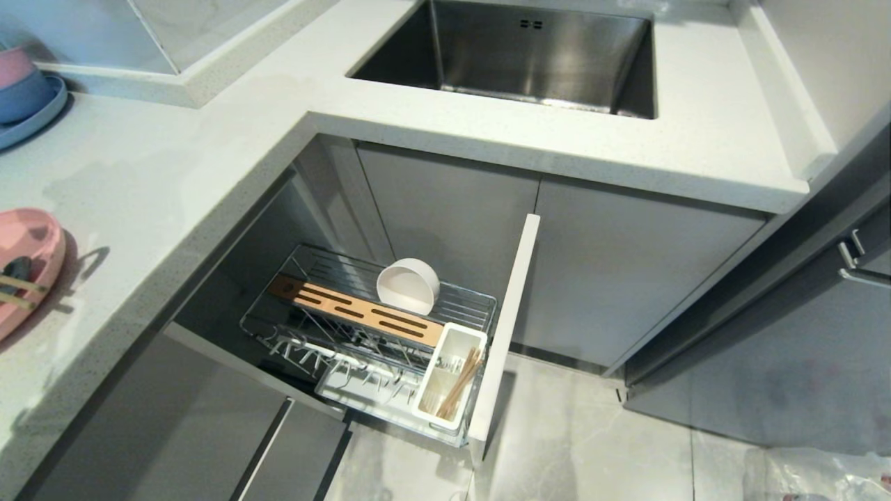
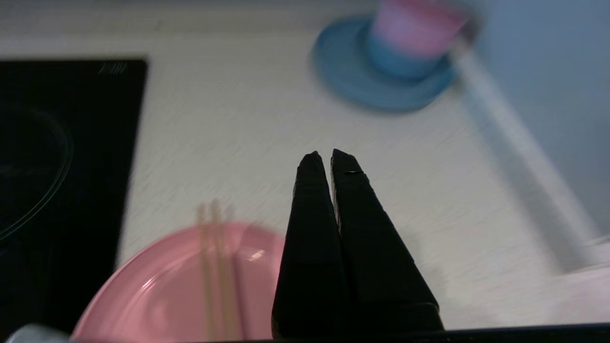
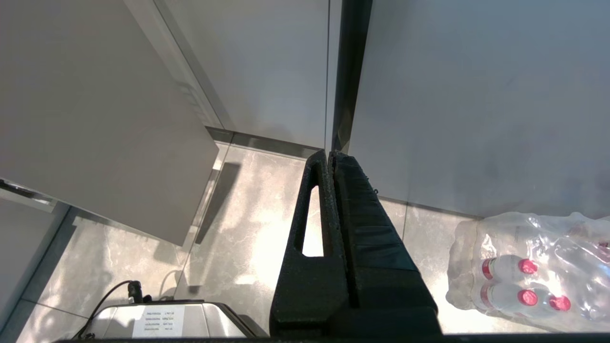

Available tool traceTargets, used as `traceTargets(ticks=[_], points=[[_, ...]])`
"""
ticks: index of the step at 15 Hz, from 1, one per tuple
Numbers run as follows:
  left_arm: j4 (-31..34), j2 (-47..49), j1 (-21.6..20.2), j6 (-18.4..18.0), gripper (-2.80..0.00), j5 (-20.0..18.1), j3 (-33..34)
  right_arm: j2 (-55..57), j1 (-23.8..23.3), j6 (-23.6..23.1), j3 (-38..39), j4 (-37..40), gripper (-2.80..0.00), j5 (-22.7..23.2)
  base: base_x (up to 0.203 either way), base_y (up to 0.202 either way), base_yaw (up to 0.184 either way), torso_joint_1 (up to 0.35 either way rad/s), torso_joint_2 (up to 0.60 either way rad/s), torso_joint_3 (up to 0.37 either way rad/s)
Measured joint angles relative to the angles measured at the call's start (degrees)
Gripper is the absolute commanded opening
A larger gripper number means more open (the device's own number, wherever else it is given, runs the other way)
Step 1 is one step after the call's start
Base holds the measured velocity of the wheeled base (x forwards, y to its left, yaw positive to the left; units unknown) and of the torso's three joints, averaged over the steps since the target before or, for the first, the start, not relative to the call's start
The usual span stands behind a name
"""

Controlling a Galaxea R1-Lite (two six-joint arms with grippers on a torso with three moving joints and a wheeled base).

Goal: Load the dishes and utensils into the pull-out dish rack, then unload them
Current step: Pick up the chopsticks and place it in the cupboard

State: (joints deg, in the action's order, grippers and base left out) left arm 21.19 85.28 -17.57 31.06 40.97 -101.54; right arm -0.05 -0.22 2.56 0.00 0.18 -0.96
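Salmon-pink round plate (image 2: 181, 286) carrying light wooden chopsticks (image 2: 214, 267) lies on the tabletop (image 2: 248, 143) just left of the left gripper (image 2: 323, 155), its fingers pressed together, empty.

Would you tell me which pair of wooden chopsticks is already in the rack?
The pair standing in the white rectangular utensil cup; the other pair lies on the salmon-pink round plate.
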Motion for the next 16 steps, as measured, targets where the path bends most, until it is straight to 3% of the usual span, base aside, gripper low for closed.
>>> traceTargets(ticks=[5, 6, 11, 14, 16], points=[[25.9, -1.6, -4.2, 5.3, -2.80, -12.2, 1.0, 0.0, 0.0, 0.0, 0.0, 0.0, -2.80, 0.0, 0.000, 0.000, 0.000, 0.000, 0.00, 0.000], [28.8, -2.6, -4.4, 6.1, -2.80, -12.8, 1.3, 0.0, 0.0, 0.0, 0.0, 0.0, -2.80, 0.0, 0.000, 0.000, 0.000, 0.000, 0.00, 0.000], [30.3, -4.8, -7.0, 13.2, -2.80, -14.9, 3.4, 0.0, 0.0, 0.0, 0.0, 0.0, -2.80, 0.0, 0.000, 0.000, 0.000, 0.000, 0.00, 0.000], [30.5, -4.2, -9.5, 13.8, -2.80, -19.0, 5.1, 0.0, 0.0, 0.0, 0.0, 0.0, -2.80, 0.0, 0.000, 0.000, 0.000, 0.000, 0.00, 0.000], [30.9, -3.8, -10.5, 13.9, -2.80, -23.9, 5.4, 0.0, 0.0, 0.0, 0.0, 0.0, -2.80, 0.0, 0.000, 0.000, 0.000, 0.000, 0.00, 0.000]])
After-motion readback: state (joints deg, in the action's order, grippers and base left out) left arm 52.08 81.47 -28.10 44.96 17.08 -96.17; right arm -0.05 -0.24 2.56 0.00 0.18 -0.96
